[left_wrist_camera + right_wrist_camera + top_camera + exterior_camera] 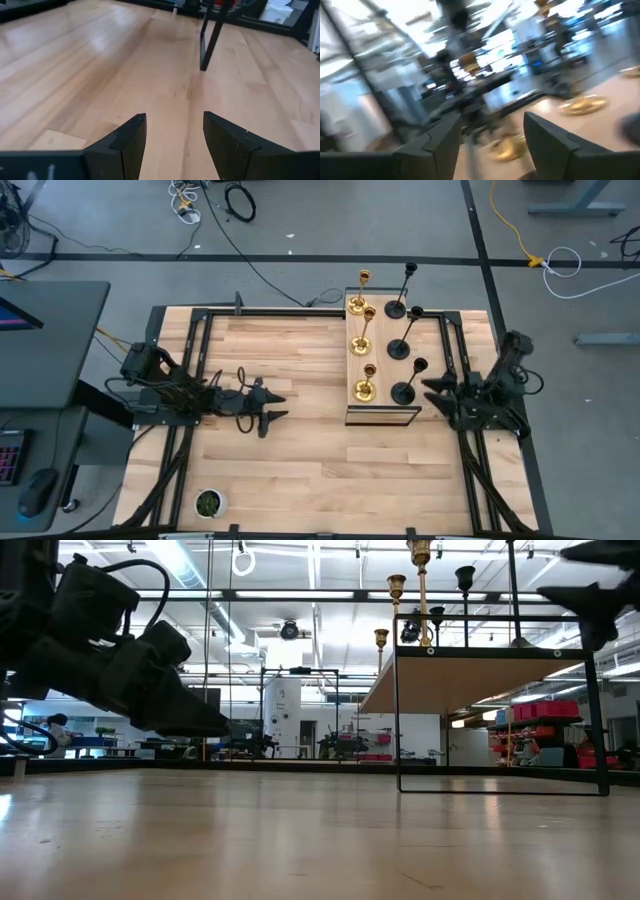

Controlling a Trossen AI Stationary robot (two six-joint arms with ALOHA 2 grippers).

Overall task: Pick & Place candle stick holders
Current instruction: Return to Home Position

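Six candle stick holders [362, 340] stand on the shelf [382, 417] at the far edge of the surface [300, 470]. Left gripper [284, 407] hangs over the open middle, fingers spread and empty; right gripper [428, 393] sits beside the shelf's right edge, fingers parted, empty

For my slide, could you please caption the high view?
Gold candlesticks and black candlesticks stand in two rows on the shelf; left hand and right hand, both open, flank it.
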